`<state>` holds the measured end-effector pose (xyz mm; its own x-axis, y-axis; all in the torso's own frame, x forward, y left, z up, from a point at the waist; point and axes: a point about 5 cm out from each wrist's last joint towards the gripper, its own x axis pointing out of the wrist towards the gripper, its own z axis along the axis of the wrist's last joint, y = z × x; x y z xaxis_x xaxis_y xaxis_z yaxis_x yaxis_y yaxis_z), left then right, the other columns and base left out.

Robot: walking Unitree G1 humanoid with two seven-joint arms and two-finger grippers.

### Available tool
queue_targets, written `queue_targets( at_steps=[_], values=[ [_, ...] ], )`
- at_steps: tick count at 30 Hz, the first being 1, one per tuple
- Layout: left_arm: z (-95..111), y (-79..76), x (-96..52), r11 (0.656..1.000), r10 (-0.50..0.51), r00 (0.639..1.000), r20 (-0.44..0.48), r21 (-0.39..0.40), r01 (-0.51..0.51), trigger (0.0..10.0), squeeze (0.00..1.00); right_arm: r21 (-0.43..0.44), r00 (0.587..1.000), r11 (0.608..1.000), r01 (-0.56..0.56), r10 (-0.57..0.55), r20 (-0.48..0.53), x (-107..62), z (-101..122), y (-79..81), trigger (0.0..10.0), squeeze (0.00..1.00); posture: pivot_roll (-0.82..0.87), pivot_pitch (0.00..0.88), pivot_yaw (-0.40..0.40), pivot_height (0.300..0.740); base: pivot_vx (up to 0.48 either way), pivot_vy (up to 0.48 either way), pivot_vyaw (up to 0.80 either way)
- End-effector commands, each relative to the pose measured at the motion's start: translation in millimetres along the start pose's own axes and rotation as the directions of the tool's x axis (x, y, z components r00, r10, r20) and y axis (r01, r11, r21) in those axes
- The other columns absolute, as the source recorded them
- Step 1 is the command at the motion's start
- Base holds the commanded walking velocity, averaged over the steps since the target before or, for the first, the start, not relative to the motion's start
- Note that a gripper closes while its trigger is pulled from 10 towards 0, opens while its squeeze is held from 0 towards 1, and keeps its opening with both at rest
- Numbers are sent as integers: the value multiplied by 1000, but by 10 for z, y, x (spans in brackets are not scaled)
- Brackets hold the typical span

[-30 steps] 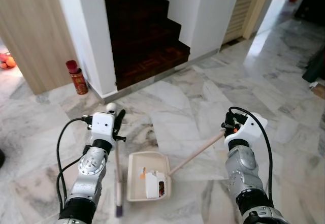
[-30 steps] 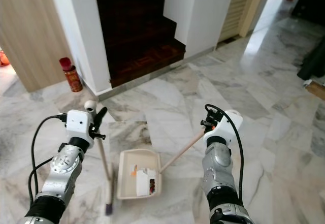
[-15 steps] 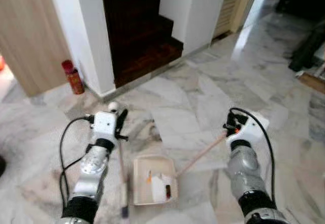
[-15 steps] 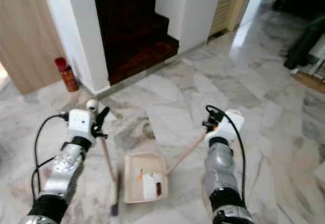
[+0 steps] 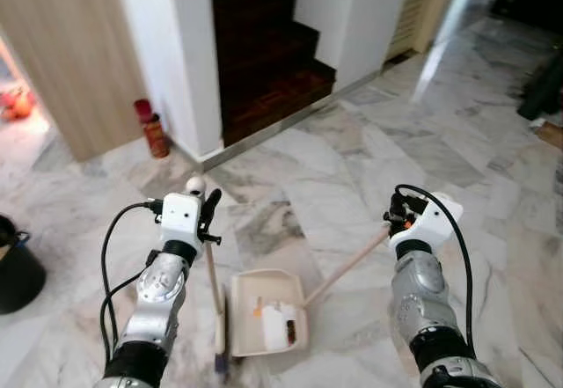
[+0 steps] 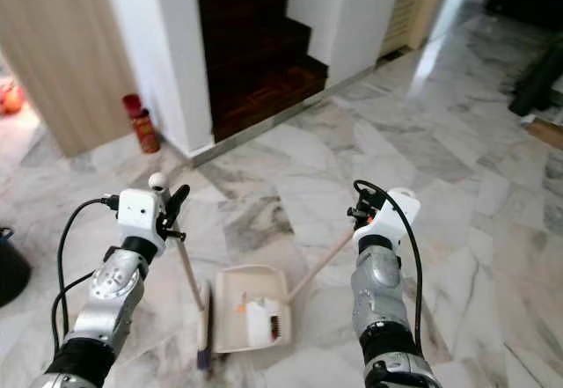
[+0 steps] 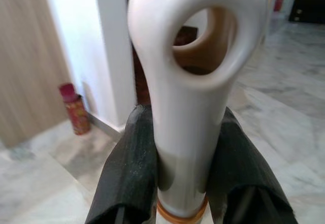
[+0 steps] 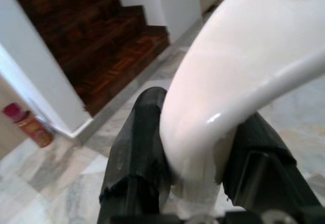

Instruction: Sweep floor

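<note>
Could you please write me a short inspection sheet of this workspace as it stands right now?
Surface: marble floor, shiny.
Job's things: broom beside dustpan; scraps lie in the dustpan.
Clutter: red can by wall; black bucket on the robot's left.
Grippers: left tool shut on broom handle; right tool shut on dustpan handle.
Cables: black cables loop along both arms.
Surroundings: dark stairs, wooden panel.
</note>
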<state>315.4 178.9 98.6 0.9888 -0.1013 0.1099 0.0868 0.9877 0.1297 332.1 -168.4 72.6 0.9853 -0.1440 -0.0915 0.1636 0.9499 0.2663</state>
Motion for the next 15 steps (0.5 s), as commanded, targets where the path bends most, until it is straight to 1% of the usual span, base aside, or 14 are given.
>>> queue_targets(
  at_steps=[1, 15],
  values=[
    [125, -41, 64, 1000, -17, 999, 52, 19, 16, 10000, 0, 36, 999, 999, 8, -9, 51, 46, 132, -18, 10000, 0, 40, 0, -59, 740, 0, 368, 0],
    [135, -16, 67, 1000, -10, 999, 52, 22, 9, 10000, 0, 26, 999, 1000, -12, 11, 48, 53, 126, 31, 10000, 0, 48, 0, -60, 740, 0, 367, 0]
  ],
)
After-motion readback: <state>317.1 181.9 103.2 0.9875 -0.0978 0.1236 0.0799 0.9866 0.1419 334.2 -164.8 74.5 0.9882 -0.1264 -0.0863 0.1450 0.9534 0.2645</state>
